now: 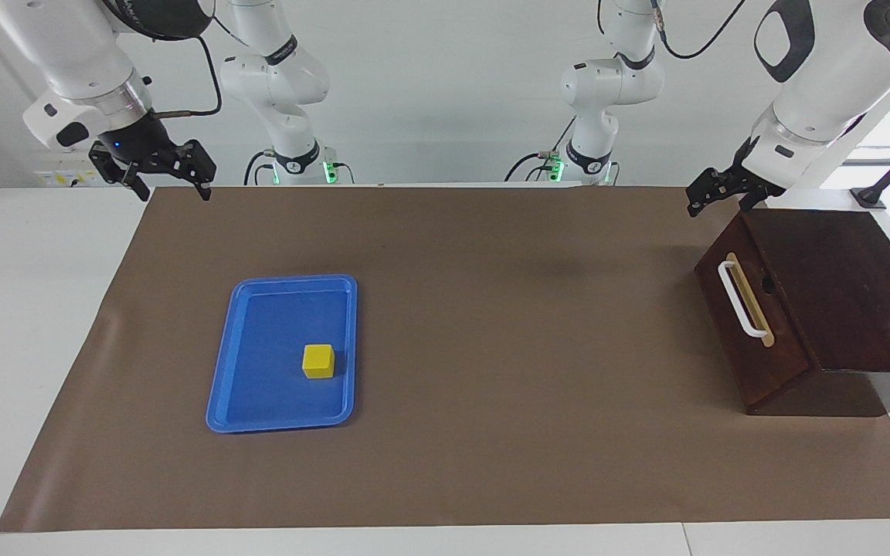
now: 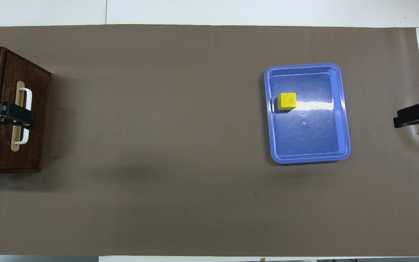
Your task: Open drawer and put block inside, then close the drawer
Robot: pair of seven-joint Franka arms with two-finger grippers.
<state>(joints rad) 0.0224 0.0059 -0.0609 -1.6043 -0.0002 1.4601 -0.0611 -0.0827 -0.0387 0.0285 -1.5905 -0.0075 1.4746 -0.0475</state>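
Drawer (image 1: 750,320) work comes first here: the dark wooden front sits flush in its box (image 1: 847,293) at the left arm's end of the table, so nothing has been opened yet, and the yellow block (image 1: 318,361) lies in the blue tray (image 1: 259,417) toward the right arm's end, well apart from the drawer. The left gripper (image 1: 715,193) hangs in the air above the middle of the drawer front, fingers spread and holding nothing; from overhead it covers the white bar handle (image 2: 26,115), but the facing view shows it well above and touching nothing. The right gripper (image 1: 169,179) waits over the edge of the brown mat (image 1: 491,463) at the right arm's end of the table, its fingers apart and empty too. To do the opening well, I would judge the left gripper should come down in front of the drawer face, turn so its fingers straddle the bar near its middle, and close only once the bar sits squarely between them. A grip near one end of the bar could twist the drawer and jam it. The pull should then run straight out along the drawer's own line, and the light box may slide if tugged sharply, so a slow, even draw seems wise.
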